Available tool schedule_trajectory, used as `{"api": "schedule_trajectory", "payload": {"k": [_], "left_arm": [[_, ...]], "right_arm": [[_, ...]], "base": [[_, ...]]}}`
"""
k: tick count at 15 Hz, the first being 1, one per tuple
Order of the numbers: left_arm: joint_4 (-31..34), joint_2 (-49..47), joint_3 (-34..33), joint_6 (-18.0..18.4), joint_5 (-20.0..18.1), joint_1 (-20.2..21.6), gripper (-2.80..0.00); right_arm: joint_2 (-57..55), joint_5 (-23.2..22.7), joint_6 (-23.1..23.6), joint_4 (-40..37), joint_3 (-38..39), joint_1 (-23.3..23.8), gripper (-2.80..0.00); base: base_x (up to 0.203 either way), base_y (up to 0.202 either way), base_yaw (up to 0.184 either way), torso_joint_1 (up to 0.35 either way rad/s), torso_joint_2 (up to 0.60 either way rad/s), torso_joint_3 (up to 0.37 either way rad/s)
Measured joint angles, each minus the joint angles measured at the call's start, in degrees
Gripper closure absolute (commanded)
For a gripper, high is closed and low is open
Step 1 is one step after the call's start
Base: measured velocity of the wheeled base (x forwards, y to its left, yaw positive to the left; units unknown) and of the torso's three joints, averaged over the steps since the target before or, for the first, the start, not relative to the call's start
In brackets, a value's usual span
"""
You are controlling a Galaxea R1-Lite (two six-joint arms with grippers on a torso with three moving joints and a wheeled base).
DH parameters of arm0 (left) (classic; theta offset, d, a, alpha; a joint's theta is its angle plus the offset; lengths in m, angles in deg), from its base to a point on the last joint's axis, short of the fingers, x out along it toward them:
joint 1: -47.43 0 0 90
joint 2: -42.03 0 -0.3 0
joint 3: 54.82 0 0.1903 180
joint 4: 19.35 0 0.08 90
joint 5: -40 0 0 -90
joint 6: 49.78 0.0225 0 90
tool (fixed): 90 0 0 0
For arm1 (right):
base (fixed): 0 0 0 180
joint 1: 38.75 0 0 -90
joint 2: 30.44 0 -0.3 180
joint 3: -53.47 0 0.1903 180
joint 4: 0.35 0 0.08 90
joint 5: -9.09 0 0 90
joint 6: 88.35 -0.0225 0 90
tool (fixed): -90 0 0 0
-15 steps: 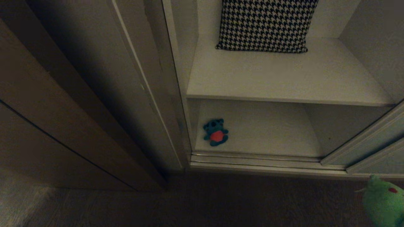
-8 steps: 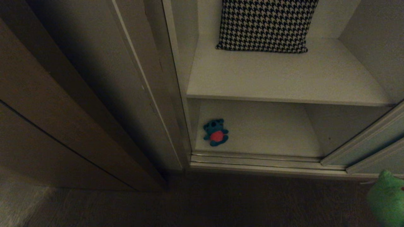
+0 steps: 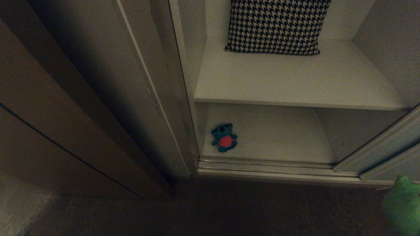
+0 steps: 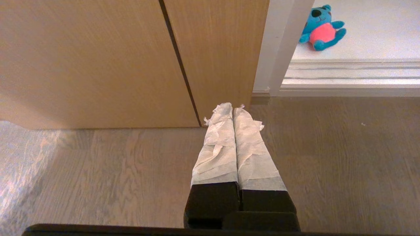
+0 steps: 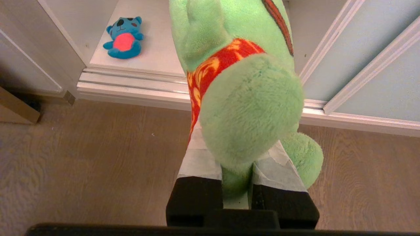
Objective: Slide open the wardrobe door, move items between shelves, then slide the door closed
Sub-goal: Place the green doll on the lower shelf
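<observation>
Where the taped fingers [image 5: 197,157] of the right gripper [image 5: 238,164] close, a low part of the green frog [image 5: 242,85] is pinched, and most of its body bulges past them, over the wooden floor [image 5: 82,157] before the wardrobe. In the head view only an edge of the frog [image 3: 402,205] shows at the lower right corner. Soft, light and compressible handling is to be expected: the plush will likely sag and swing, so a hold across the thick body would be judged steadier than one on a limb. Breakage is hardly to be feared.

The left gripper [image 4: 234,109] is parked above the floor, its fingers pressed together on nothing.

Farther out, the teal-blue bear [image 3: 224,137] lies on the lowest shelf [image 3: 279,141]; the upper shelf [image 3: 295,82] carries a houndstooth cushion [image 3: 275,26]. The sliding wardrobe door [image 5: 361,49] is slid aside.
</observation>
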Motion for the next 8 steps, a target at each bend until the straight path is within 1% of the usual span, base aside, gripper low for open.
{"api": "schedule_trajectory", "payload": {"k": [8], "left_arm": [[-0.02,0.0,0.0,0.04,0.01,0.0,0.0]], "right_arm": [[0.0,-0.03,-0.47,-0.01,0.0,0.0,0.0]], "base": [[0.0,0.0,0.0,0.0,0.0,0.0]]}}
